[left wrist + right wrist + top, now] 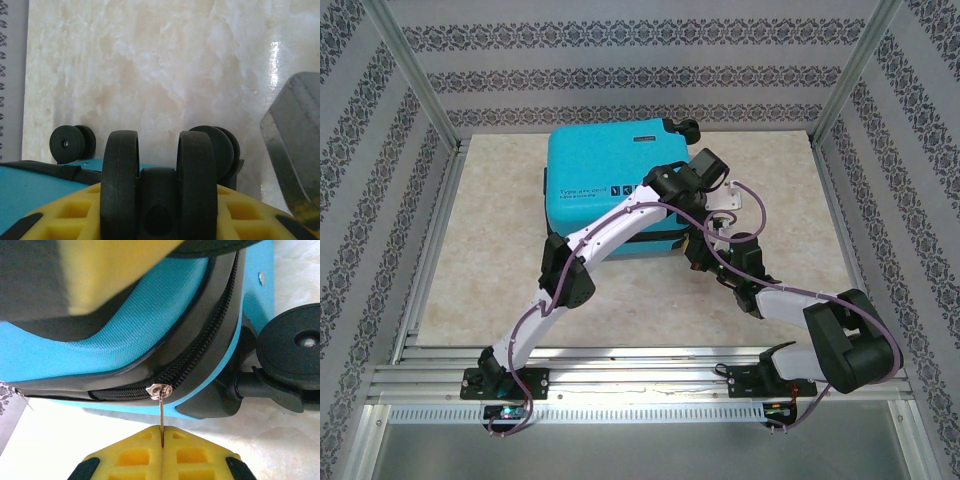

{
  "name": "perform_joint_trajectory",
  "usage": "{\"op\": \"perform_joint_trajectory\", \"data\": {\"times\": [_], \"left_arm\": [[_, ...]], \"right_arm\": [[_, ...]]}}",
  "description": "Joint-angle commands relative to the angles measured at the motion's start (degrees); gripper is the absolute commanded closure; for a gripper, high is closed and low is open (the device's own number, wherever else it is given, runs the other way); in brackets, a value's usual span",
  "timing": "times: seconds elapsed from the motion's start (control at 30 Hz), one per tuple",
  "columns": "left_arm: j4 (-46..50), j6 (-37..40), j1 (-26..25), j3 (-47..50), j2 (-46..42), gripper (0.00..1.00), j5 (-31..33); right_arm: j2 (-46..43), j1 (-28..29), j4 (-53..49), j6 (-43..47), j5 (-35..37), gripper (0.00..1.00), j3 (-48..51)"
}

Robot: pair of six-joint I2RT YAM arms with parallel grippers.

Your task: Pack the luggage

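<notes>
R tool (162, 436) pinches zip pull (161, 407) at luggage (600, 160) corner; L tool (690, 175) by its wheels (159, 180), grip unclear; open tabletop (480, 250) left; shell print (585, 191) illegible.

1. Luggage (610, 175) shell: turquoise hard plastic with a semi-matt finish. Seen close in the right wrist view, it carries a fine woven-look embossed grain.
2. Zip band (197, 362): black, matt cloth tape with small, closely set teeth.
3. Zipper pull (159, 391): bare bright metal, polished and glinting.
4. Wheels (67, 142): black, smooth and matt; possibly rubber over plastic, though the view cannot settle it.
5. Right gripper (162, 440) pads: yellow matt plastic, moulded as an open lattice, with black corner inserts.
6. Bench (150, 65): cream marble-pattern surface, smooth and glossy, showing a bright reflected streak.
7. Frame rails (640, 358): bare silver metal, satin finish, ribbed lengthwise.
</notes>
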State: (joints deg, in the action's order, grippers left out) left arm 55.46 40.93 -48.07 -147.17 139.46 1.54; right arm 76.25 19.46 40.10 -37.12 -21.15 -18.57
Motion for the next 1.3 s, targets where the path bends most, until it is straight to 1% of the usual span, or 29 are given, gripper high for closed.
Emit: {"op": "perform_joint_trajectory", "data": {"times": [0.0, 0.07, 0.13, 0.37, 0.5, 0.6, 0.87, 1.03, 1.1, 1.17, 1.27], "left_arm": [[2.1, -0.4, 0.0, -0.1, 1.3, 0.73, -0.8], [2.0, -0.9, 0.0, -0.1, 0.9, 0.78, -0.7], [1.6, -1.4, 0.0, 0.1, 0.2, 0.81, -0.7], [-1.2, -2.8, 0.0, 2.6, -3.7, 0.88, -1.5], [-5.5, -3.7, 0.1, 7.5, -8.6, 0.91, -3.2], [-10.5, -4.3, 0.0, 13.9, -13.3, 0.92, -3.6], [-28.5, -5.1, 0.0, 37.0, -27.9, 0.99, -3.6], [-33.5, -6.8, 0.0, 43.7, -32.0, 1.00, -3.1], [-38.3, -6.4, -0.1, 48.9, -34.6, 1.00, -3.7], [-46.4, -6.5, 0.0, 56.3, -38.2, 1.00, -4.9], [-56.1, -7.4, 0.0, 65.7, -43.1, 1.00, -6.8]], "right_arm": [[-0.3, -0.9, 0.1, 1.7, -0.6, 1.00, 0.2], [-0.3, -1.4, 0.1, 2.0, -0.2, 1.00, 0.3], [-0.6, -2.0, -0.1, 2.5, 0.5, 1.00, 0.1], [-0.7, -2.6, -1.3, 5.2, 2.3, 1.00, -0.6], [-0.3, -2.6, -0.4, 6.3, 3.3, 1.00, -0.4], [-0.6, -2.6, 0.7, 6.7, 3.6, 1.00, -0.2], [-3.2, -2.7, 1.4, 9.0, 1.5, 1.00, 0.2], [-4.6, -2.3, 1.8, 9.8, -1.2, 1.00, 0.4], [-4.5, -1.9, 2.2, 10.2, -2.0, 1.00, 0.4], [-4.1, -1.5, 2.4, 10.3, -2.9, 1.00, 0.7], [-3.1, -0.6, 5.3, 10.4, -5.3, 1.00, 0.7]]}}
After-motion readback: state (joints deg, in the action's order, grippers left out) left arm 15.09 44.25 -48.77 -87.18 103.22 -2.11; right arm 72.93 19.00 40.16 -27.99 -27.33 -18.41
